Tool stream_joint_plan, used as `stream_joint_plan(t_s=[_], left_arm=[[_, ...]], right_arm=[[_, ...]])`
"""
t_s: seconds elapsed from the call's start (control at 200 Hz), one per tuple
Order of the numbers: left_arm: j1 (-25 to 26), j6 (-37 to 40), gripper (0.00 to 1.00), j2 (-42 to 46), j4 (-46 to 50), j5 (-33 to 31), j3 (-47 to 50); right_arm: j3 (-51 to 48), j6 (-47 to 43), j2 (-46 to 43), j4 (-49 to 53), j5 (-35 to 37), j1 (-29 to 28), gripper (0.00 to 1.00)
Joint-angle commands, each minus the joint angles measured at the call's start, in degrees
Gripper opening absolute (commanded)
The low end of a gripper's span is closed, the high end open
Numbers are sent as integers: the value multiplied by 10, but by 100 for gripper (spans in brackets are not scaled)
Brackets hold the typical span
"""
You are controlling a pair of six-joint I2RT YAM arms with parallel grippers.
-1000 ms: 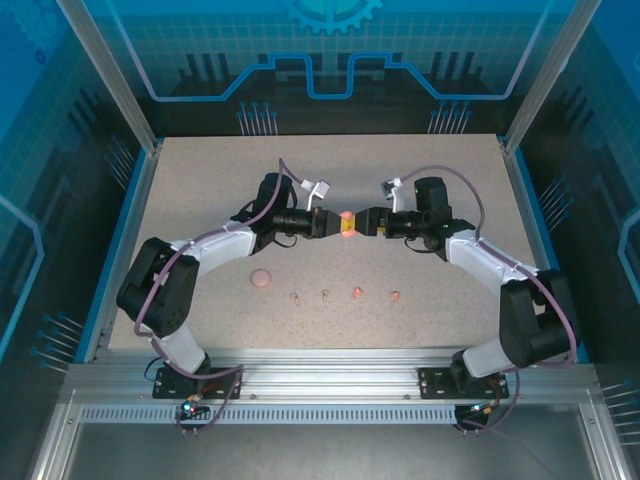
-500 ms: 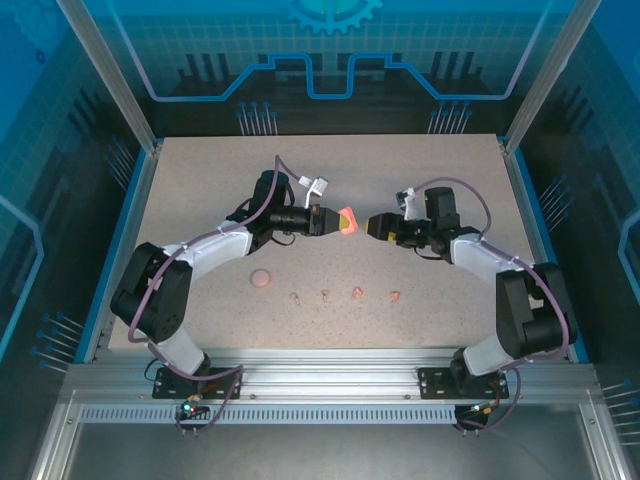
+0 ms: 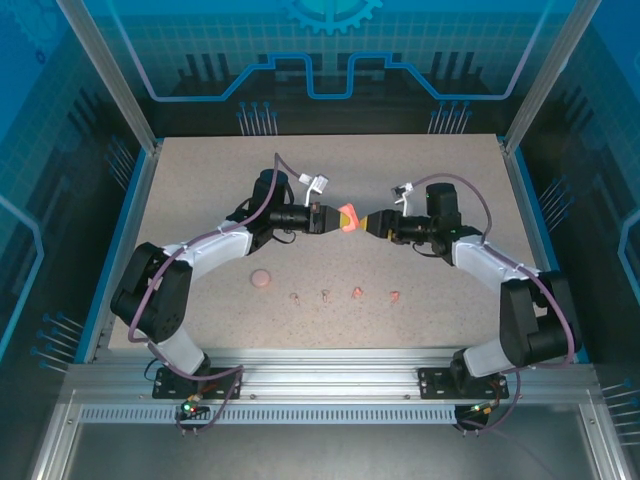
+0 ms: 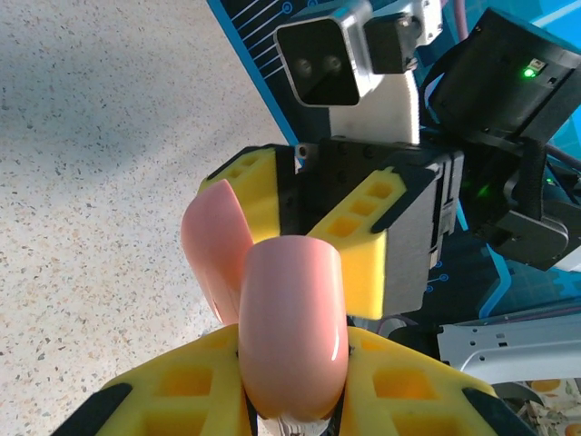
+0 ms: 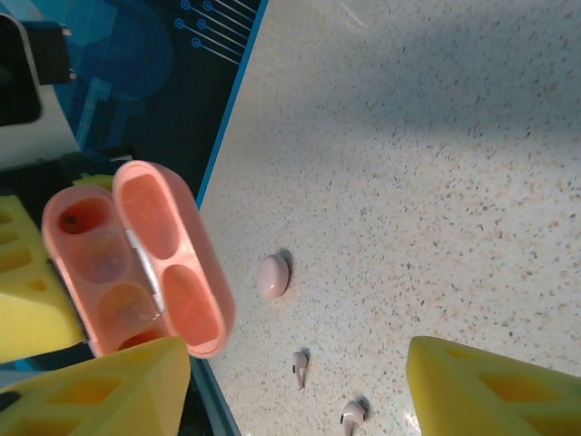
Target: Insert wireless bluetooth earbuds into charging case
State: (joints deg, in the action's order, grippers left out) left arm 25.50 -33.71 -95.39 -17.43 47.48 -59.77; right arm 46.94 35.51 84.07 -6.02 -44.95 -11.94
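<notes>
top: high, rear, looking down | wrists: close, facing each other | shared: open pink case

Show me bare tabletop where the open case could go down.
Free: the far table beyond the held open case, and the band between that case and the earbuds. Crowded: the near row, earbuds beside the small pink case.

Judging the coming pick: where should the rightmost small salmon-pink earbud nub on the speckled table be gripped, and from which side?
Probably across its rounded body, coming straight down. The rightmost small salmon-pink earbud nub lies low on the speckled table, apart from the other salmon-pink nub, so the open right tool could straddle it.
</notes>
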Motion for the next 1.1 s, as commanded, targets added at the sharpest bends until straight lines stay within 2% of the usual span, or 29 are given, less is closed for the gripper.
stream_joint_plan(t_s=[0.0,0.305,0.645,0.805,0.88,1.01,1.04,1.095], left_arm=[[3,-9,0,7,-26,17,-8],[9,-12,0,7,-36,18,0],[17,-18,0,5,-46,18,7],[18,-21,0,1,-55,16,11],[19,-22,0,-1,-57,12,13],[20,-23,0,-5,-59,5,18],[18,-21,8,-5,-55,-1,19],[17,-9,36,0,-36,-20,19]], right_arm=[[26,9,10,-21,-13,-17,63],[31,22,36,-33,-2,-31,53],[63,44,64,-54,-4,-34,37],[63,43,67,-57,-13,-35,18],[64,41,67,-54,-15,-35,0],[65,35,62,-41,-7,-33,0],[67,30,60,-30,-2,-33,0],[74,14,57,2,16,-31,0]])
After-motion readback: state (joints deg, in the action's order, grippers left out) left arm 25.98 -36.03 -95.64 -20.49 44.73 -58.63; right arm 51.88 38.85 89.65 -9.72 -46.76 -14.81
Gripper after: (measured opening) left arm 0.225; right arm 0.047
